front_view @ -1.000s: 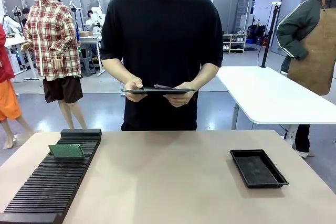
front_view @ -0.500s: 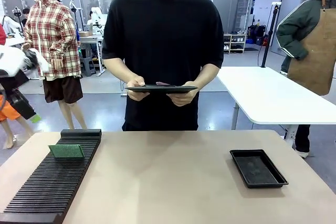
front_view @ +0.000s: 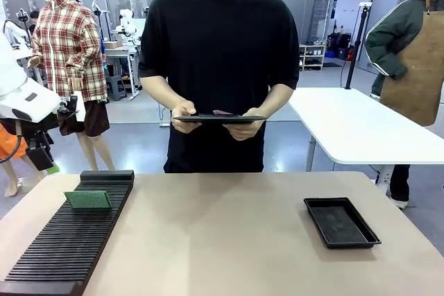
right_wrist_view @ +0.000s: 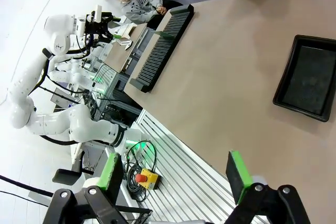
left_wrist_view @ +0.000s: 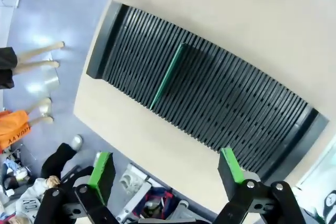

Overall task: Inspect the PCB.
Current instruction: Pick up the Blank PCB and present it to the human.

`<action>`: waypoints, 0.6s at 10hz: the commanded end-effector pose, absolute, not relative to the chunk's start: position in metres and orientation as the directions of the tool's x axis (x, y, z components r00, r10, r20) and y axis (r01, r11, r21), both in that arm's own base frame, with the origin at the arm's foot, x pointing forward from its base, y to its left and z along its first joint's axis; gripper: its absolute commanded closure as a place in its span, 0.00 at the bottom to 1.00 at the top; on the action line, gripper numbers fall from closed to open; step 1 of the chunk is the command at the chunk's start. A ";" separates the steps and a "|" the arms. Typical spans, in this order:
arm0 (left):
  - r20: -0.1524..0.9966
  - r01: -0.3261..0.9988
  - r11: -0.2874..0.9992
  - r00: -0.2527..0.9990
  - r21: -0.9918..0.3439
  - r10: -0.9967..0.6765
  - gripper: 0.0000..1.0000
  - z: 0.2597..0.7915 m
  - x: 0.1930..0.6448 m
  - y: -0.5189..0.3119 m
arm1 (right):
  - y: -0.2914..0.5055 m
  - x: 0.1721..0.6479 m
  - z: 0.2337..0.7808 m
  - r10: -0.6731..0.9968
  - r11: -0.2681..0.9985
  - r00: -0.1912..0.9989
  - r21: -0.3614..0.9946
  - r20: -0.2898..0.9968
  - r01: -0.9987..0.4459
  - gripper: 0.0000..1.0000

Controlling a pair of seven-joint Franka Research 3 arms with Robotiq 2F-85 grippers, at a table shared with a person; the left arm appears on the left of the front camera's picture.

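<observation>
- PCB (front_view: 87, 199) noted standing on edge in a slot of the black slotted rack (front_view: 66, 244), near its far end, on the robot's left.
- Left gripper (left_wrist_view: 167, 170) held above the rack, jaws spread wide, nothing grasped.
- Right gripper (right_wrist_view: 174, 172) likewise released and empty.

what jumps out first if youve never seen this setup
A green PCB stands on edge in a long black slotted rack at the table's left side. Beyond the far edge a person in a black shirt holds a dark clipboard flat in both hands, and a shallow black tray lies at the right. The left gripper, open, points down toward the rack.
</observation>
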State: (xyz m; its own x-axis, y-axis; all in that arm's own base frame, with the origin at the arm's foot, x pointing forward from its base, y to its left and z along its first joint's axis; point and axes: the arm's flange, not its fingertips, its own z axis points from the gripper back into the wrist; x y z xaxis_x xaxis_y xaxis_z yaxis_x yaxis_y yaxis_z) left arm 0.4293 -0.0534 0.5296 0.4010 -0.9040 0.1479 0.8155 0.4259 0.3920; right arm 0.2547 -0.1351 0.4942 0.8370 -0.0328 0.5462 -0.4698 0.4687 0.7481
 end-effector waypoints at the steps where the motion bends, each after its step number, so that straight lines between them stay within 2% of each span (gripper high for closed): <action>1: 0.141 0.799 0.435 0.416 0.414 -0.898 0.00 0.535 0.425 -0.053 | -0.137 0.256 0.496 -0.032 0.456 0.824 0.742 0.566 -0.492 0.00; 4: 0.152 0.812 0.429 0.403 0.396 -0.903 0.00 0.532 0.428 -0.053 | -0.137 0.256 0.496 -0.032 0.456 0.824 0.742 0.566 -0.492 0.00; 5: 0.070 0.850 0.317 0.318 0.420 -0.945 0.00 0.513 0.437 -0.050 | -0.137 0.256 0.496 -0.032 0.456 0.824 0.742 0.566 -0.492 0.00; 6: 0.143 0.870 0.207 0.159 0.448 -0.977 0.00 0.500 0.444 -0.043 | -0.137 0.256 0.496 -0.032 0.456 0.824 0.742 0.566 -0.492 0.00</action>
State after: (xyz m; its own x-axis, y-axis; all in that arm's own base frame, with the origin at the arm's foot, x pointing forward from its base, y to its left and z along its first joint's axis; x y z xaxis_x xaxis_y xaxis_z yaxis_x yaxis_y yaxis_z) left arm 0.4337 -0.0530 0.5154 0.3021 -0.9467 0.1117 0.8524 0.3207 0.4131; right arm 0.2547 -0.1350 0.4943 0.8363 -0.0324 0.5473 -0.4710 0.4685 0.7475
